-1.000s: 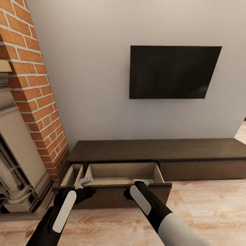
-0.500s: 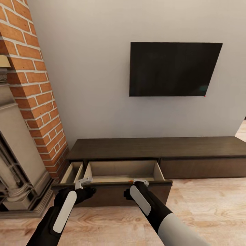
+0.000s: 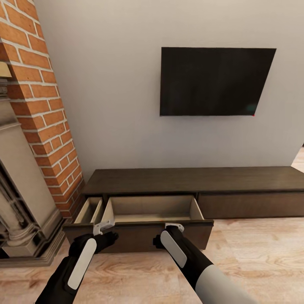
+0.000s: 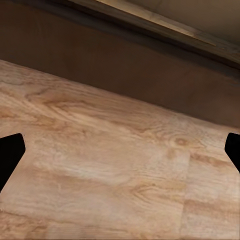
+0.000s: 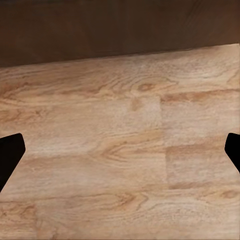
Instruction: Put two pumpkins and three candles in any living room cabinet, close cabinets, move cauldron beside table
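From the head view, the cabinet [image 3: 198, 179] is a long, low unit of dark brown wood with a flat matte top, running along the foot of the pale wall directly under the black television [image 3: 215, 81]. Its fronts are plain slabs without handles. One drawer stands pulled out at the cabinet's left end: a wide compartment [image 3: 152, 209] with smooth pale beige walls and floor, and a narrow compartment [image 3: 89, 210] just beside it, also beige inside. What lies in them is hidden by the dark front panel. The other front, to the right of the open drawer, sits flush and shut.

Left of the cabinet rises a red brick chimney column [image 3: 40, 105] with light mortar lines, and against it a carved stone fireplace surround [image 3: 21, 198] in cream. The floor [image 3: 253, 253] before the cabinet is light wood plank with strong grain.

Two black arms reach toward the open drawer's front panel. The left gripper [image 3: 103, 227] sits at the top edge of that panel near the divider between the two compartments; the right gripper [image 3: 174, 226] sits at the same edge, nearer the wide compartment's right half.

In the left wrist view, two dark fingertips [image 4: 10, 155] stand wide apart with nothing between them, above plank floor, with the cabinet's dark front [image 4: 100, 55] beyond.

The right wrist view shows the same: fingertips [image 5: 10, 152] spread, nothing held, floor below, the dark cabinet face [image 5: 100, 30] beyond.
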{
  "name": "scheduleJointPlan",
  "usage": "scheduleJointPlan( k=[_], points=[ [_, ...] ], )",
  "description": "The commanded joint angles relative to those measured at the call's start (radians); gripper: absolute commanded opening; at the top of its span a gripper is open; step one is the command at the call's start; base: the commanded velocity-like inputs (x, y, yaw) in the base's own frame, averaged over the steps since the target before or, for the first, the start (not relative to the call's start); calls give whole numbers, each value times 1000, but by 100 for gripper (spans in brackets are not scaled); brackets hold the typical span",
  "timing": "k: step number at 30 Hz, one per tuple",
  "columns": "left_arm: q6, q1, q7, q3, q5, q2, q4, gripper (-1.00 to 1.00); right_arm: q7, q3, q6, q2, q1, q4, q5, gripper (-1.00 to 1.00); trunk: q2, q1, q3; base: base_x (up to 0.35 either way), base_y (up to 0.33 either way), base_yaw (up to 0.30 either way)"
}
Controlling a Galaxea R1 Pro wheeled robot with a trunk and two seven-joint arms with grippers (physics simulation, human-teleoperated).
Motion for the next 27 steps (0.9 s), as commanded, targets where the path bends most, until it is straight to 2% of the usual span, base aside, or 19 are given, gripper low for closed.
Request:
scheduleJointPlan(
  k=[1, 8, 10, 12, 14, 17, 21, 22, 25, 27],
  points=[
    [-10, 0, 0, -1, -1, 0, 13, 100, 0, 0, -1, 0, 1, 2, 1, 100, -7, 4, -3, 0, 0, 0],
    [-112, 0, 0, -3, -12, 2, 90, 100, 6, -5, -2, 0, 7, 15, -1, 100, -56, 31, -25, 0, 0, 0],
    [-132, 0, -1, -4, -49, 3, 107, 100, 28, -8, -23, -27, 9, 14, -3, 100, -70, 38, -31, 0, 0, 0],
    [-176, 0, -2, -8, -105, 3, 117, 100, 79, -7, -95, -50, 14, 16, -3, 100, -84, 46, -38, 0, 0, 0],
    [-218, 0, -4, -20, -144, 3, 127, 100, 121, -5, -163, -59, 19, 25, -2, 100, -98, 54, -44, 0, 0, 0],
    [-293, 0, -37, -52, -185, 3, 182, 100, 193, -2, -258, -67, 21, 69, 0, 100, -119, 65, -53, 0, 0, 0],
    [-378, 0, -84, -74, -202, 3, 242, 100, 256, 0, -354, -70, 26, 139, 3, 100, -147, 81, -66, 0, 0, 0],
    [-402, 0, -91, -79, -204, 3, 252, 100, 273, 1, -404, -70, 31, 172, 3, 100, -154, 84, -69, 0, 0, 0],
    [-440, 0, -101, -91, -207, 3, 268, 100, 333, 4, -505, -69, 43, 251, 13, 100, -175, 96, -78, 0, 0, 0],
    [-450, 0, -103, -95, -211, 4, 272, 100, 370, 4, -534, -69, 46, 278, 31, 100, -189, 104, -85, 0, 0, 0]
  ],
)
